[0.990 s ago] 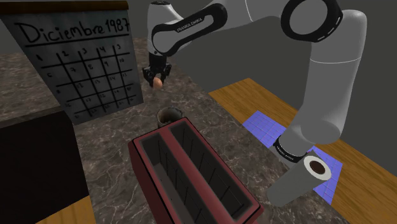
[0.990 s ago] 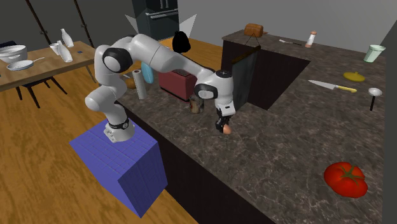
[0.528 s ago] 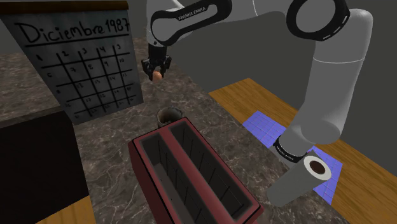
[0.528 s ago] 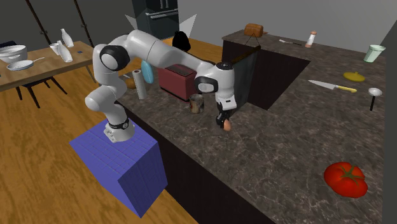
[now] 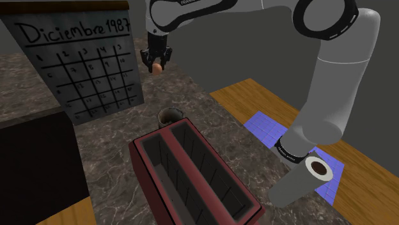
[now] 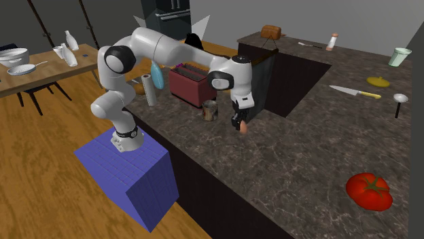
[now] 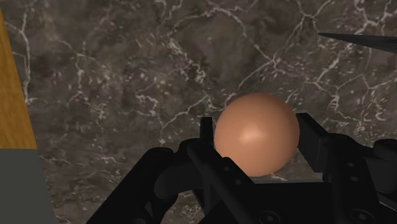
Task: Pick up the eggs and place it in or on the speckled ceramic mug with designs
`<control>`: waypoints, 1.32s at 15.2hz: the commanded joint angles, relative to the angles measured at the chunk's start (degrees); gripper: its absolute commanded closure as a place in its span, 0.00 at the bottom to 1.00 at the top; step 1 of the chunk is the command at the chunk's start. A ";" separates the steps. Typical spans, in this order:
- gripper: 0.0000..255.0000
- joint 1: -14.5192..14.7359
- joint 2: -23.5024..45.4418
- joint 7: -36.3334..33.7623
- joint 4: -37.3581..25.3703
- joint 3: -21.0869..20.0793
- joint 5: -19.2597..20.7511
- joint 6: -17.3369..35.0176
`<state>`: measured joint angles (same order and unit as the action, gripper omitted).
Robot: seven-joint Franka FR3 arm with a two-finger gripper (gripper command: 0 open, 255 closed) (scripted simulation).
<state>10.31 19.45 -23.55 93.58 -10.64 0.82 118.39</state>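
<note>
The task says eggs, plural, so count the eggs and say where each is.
1. The egg is clasped by the gripper, above the counter near the mug. Others may hide behind the toaster.

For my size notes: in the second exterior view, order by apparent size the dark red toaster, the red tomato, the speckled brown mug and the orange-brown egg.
Largest: the dark red toaster and the red tomato, about alike; the tomato is nearer the camera, so unranked.
Then: the speckled brown mug.
Smallest: the orange-brown egg.
</note>
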 commanded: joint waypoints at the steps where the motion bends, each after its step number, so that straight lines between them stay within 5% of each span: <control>1: 1.00 0.02 -0.32 -0.04 -1.01 -0.04 -0.05 -1.34; 13: 1.00 0.11 -1.41 -0.17 -8.36 -0.17 -0.22 -9.76; 20: 1.00 2.57 -13.91 -5.10 8.18 -2.59 -1.85 -5.34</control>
<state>12.39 6.68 -27.70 100.47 -12.82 -0.93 112.84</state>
